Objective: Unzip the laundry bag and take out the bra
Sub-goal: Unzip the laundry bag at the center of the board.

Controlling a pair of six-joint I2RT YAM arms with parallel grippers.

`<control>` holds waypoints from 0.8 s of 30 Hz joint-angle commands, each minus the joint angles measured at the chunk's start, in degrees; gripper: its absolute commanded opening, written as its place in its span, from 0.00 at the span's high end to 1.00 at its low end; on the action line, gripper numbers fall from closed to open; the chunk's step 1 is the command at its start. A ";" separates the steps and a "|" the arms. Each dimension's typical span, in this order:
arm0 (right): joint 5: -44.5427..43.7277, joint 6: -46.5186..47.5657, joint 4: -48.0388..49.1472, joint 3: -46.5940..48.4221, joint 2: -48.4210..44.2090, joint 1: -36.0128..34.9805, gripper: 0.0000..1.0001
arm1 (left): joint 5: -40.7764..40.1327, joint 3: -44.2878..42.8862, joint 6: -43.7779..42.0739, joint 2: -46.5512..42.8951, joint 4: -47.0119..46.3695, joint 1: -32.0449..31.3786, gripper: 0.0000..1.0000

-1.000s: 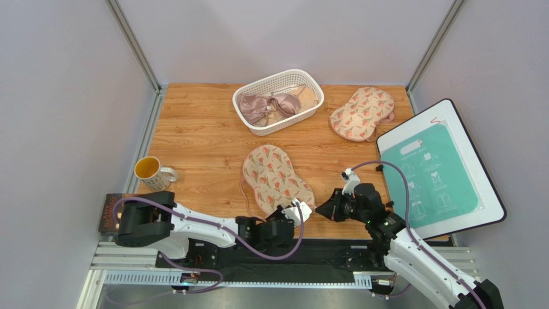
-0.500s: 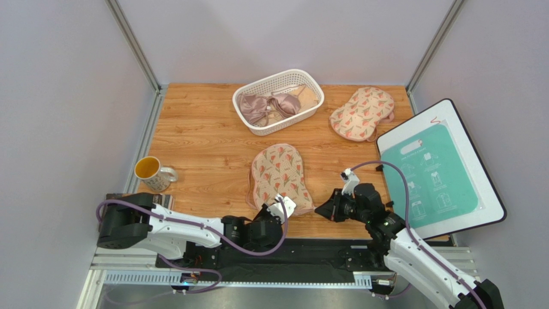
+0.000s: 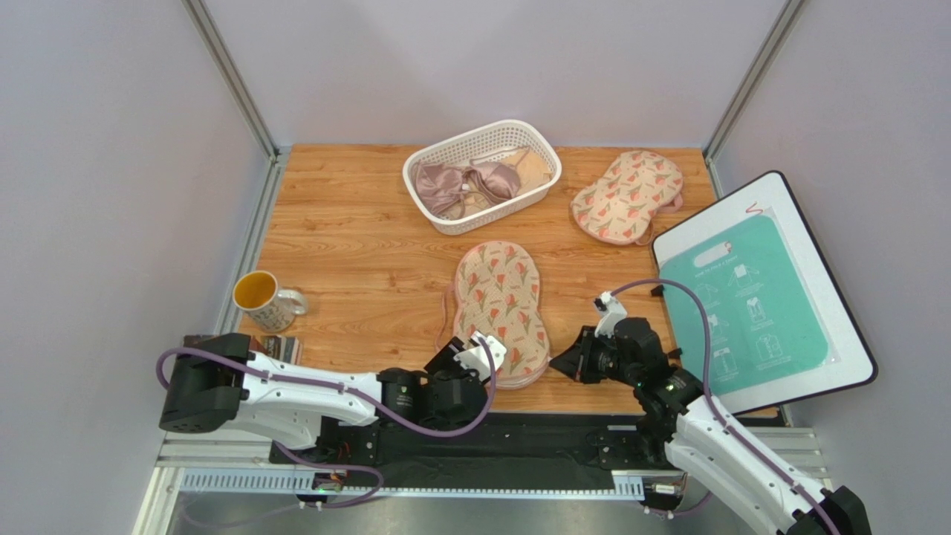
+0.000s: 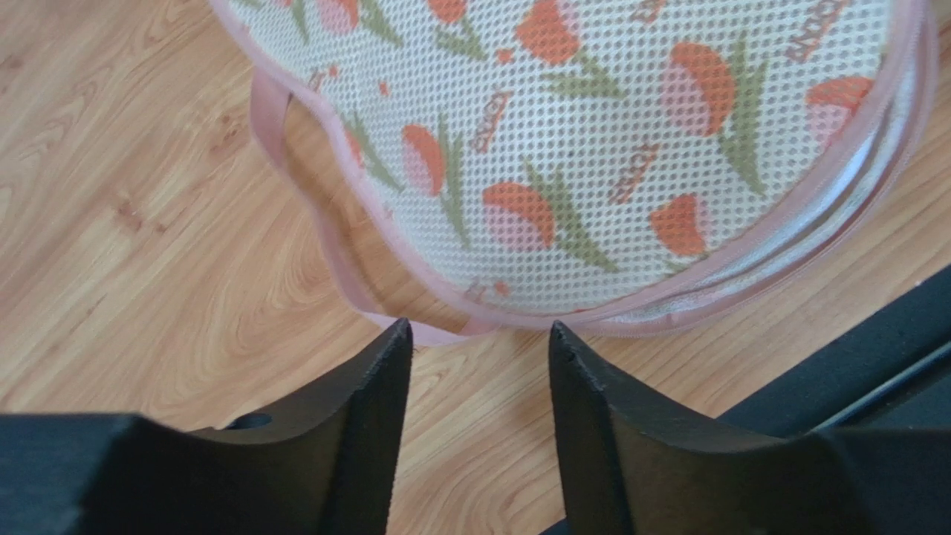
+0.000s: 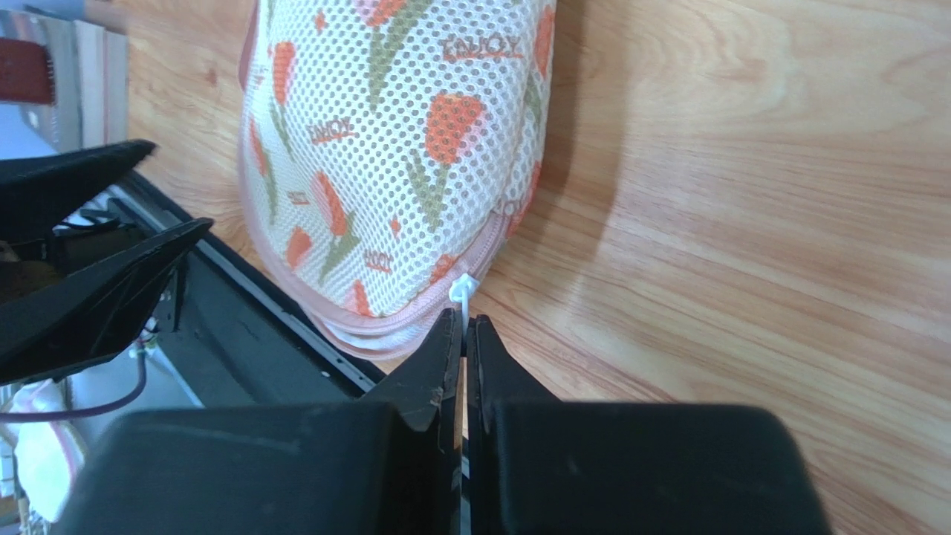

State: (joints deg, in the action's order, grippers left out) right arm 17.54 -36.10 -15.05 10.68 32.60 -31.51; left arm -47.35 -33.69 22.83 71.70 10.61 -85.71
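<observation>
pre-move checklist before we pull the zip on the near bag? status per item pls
1. Anchor: left gripper holding the laundry bag: not ok. Jaws open astride the pink edging, nothing clamped.
2. Pull: right gripper on the zip pull: ok. Jaws closed, white pull right at the tips.
3. Zip opened: not ok, no opening seen.
4. The bra in sight: not ok, only printed mesh shows.
5. Bag flat on the table: ok, though its near end sits close to the front edge.
</observation>
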 commanded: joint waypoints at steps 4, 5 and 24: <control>-2.16 0.94 -0.68 0.93 -0.26 0.22 1.00 | -1.08 -7.96 -11.12 1.95 -2.77 -2.26 0.41; -2.07 0.94 -0.77 0.92 -0.26 0.22 1.00 | -0.03 -8.40 -12.01 2.39 -6.10 -2.53 0.41; -1.46 1.03 -0.68 0.84 -0.78 0.22 1.00 | 10.35 -20.01 -17.73 25.24 -17.90 -3.15 0.38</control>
State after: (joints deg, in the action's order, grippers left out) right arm 16.10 -35.90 -16.91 10.68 32.47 -31.42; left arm -37.93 -51.94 6.61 96.09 -3.22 -88.73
